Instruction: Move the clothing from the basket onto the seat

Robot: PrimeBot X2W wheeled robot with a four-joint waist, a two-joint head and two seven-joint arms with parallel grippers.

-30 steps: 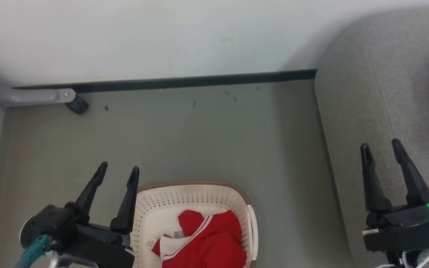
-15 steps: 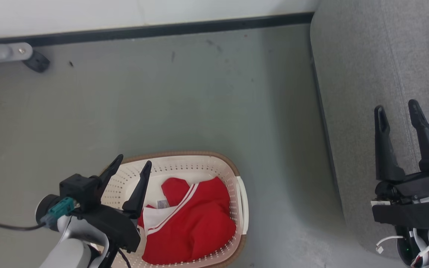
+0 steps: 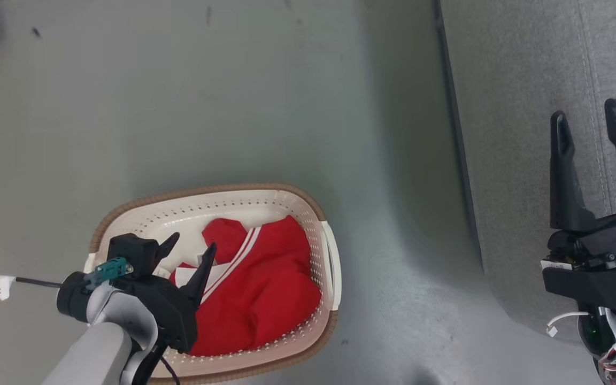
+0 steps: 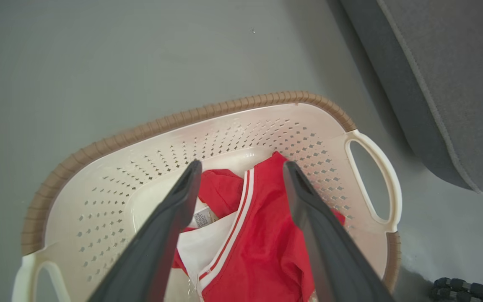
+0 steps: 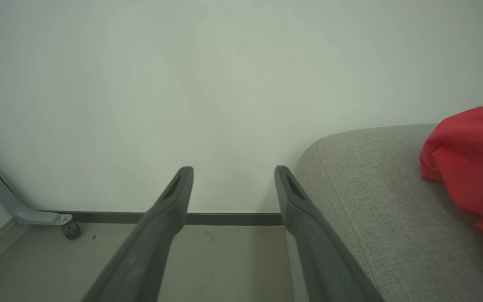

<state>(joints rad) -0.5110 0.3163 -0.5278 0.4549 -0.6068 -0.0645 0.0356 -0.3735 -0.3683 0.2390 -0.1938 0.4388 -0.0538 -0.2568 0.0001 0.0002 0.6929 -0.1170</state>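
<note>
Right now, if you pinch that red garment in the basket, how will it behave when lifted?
The garment lies crumpled in soft folds, so it will likely droop and unfold. It looks thin, probably light, so the basket should stay put. A trailing fold might catch its rim.
</note>
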